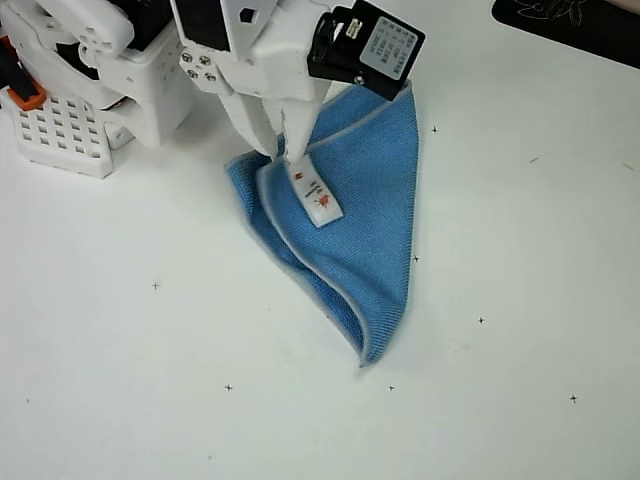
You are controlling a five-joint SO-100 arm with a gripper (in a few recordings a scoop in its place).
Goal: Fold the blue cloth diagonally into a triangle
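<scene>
The blue cloth (365, 225) lies on the white table, folded over into a rough triangle. Its point is toward the picture's bottom and its pale stitched edges run down the left side. The white tag with red print (318, 196) lies face up on the top layer. My white gripper (284, 152) reaches down from the top, and its jaws taper together into one wedge. The tip sits on the top layer's corner just above the tag, pinching it. The cloth's upper part is hidden under the arm and its black camera module (365, 45).
The arm's white base and a perforated white block (62, 135) stand at the top left. A black mat (575, 25) lies in the top right corner. Small cross marks dot the white table (150, 380).
</scene>
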